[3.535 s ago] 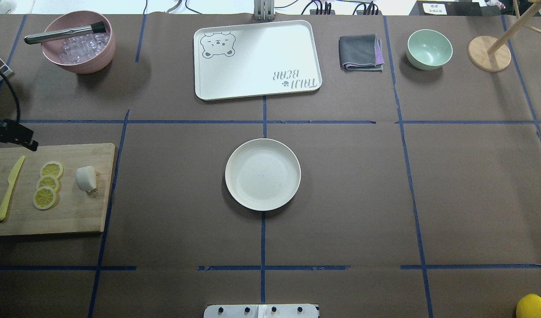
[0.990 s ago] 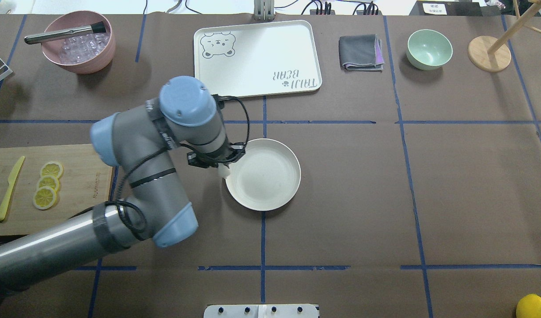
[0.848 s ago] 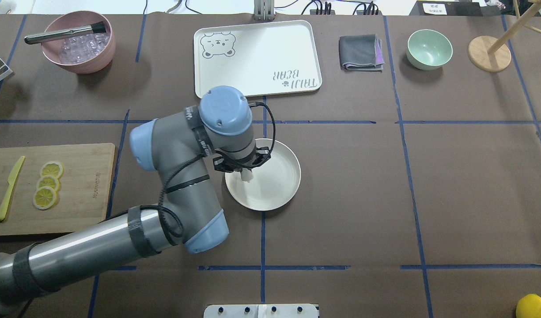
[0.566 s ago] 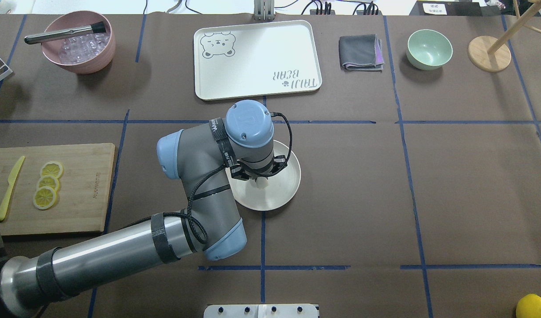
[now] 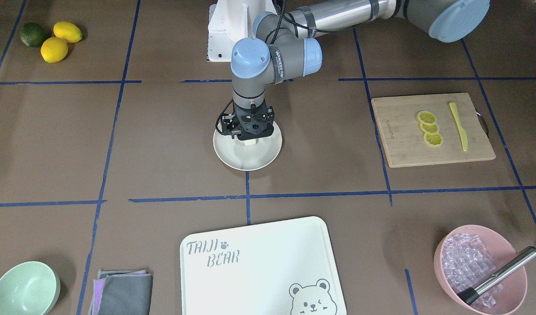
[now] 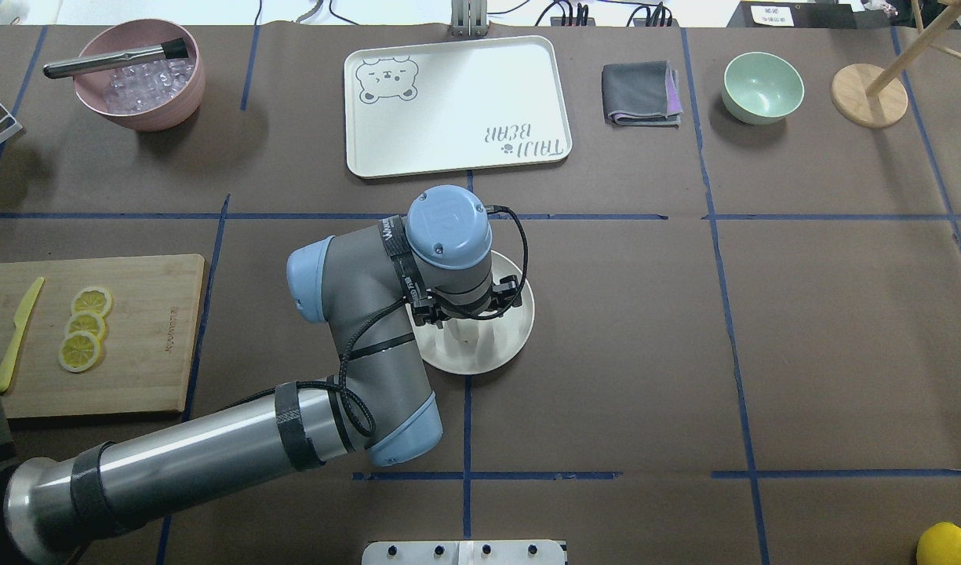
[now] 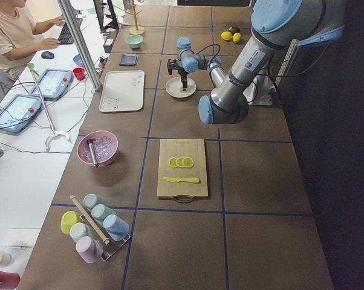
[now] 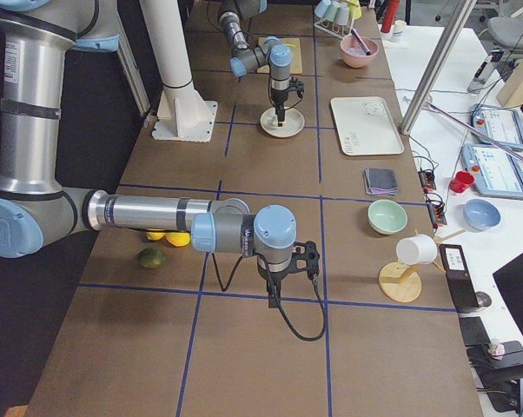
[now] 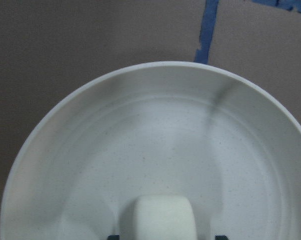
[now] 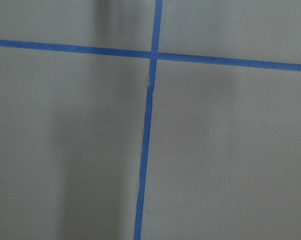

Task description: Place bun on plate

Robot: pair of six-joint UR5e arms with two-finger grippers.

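Left wrist-mounted view puts the bun (image 9: pixel 163 216) right under me, low in the frame, over the inner floor of the plate (image 9: pixel 155 125) and close to its middle. My left pincer (image 5: pixel 249 136) is opening around it. Only dark slivers of my fingertips show at the bottom edge on either side of the bun, so I judge this from the bun resting on the plate beneath the pincer in the front-facing view. Its underside already touches the plate; the soft shadow around it suggests as much.

I judge the bun light and squashy. It should give under pressure rather than crack, so a hard squeeze would dent it, or it could cling to one finger when I let go. The skin looks smooth and dry, perhaps a little slippery. The best hold is across the two flat flanks at about mid-height, with only enough force to carry it. Being rounded, it might wobble or tip once freed, though the plate's raised rim would keep it in.

It is a small, plain white lump with rounded corners, matte and unmarked. It is slightly brighter than the cream plate, whose surface is finely speckled and far wider than the bun.

My right pincer (image 8: pixel 273 297) hangs over bare bench well away from the plate; I cannot tell whether it is apart or together.
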